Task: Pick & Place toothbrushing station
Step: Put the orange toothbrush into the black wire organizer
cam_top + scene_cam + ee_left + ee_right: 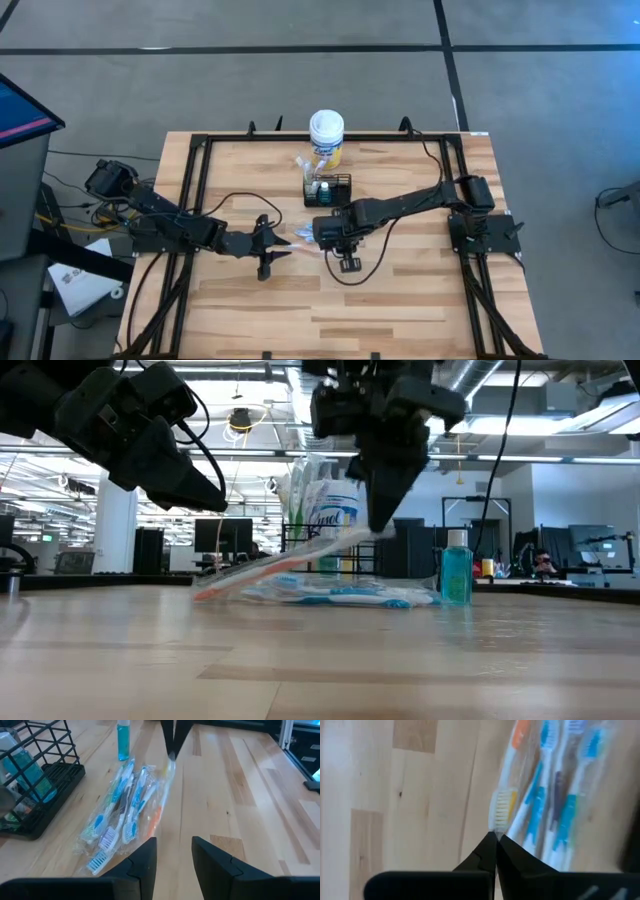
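Beside the caddy (328, 189), the right gripper (385, 522) pinched an orange toothbrush (275, 565), lifting one end; the left gripper (174, 851) hovered near it, fingers parted, empty.

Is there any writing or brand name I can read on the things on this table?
"Lysol": seemingly, in blue script on the yellow canister; blurred, so I am not certain.
Label on the small blue bottle: too small to read.
Wrappers of the packaged toothbrushes: no print legible.
Nothing else can be read.
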You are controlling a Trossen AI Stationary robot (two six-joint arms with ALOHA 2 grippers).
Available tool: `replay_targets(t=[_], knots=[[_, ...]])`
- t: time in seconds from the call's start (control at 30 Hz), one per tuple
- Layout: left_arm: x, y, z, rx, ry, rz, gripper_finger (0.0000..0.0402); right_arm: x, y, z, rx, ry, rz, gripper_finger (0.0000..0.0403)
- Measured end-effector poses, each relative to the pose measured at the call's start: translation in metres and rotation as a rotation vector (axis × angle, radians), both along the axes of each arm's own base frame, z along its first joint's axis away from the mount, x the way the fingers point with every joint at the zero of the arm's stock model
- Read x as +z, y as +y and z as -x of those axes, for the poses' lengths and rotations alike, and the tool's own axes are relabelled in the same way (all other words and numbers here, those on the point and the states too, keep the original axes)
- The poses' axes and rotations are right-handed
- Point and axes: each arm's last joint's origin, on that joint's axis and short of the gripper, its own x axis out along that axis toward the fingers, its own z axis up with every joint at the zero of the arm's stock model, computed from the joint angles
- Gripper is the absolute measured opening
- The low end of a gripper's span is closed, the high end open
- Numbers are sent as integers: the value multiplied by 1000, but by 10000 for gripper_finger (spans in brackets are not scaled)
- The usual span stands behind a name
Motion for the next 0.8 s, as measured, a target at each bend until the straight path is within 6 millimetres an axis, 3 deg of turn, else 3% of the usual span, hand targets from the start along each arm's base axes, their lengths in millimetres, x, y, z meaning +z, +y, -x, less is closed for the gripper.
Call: replay_targets(t=[0.4,0.6,0.8], knots=[[13,-2,-5,-3,-143,52,118,54,10,0,28,-7,98,0],[25,-3,-10,-22,-236,36,118,67,17,4,43,0,121,0],[50,1,-30,-54,-258,-3,118,74,25,6,62,-14,132,0]])
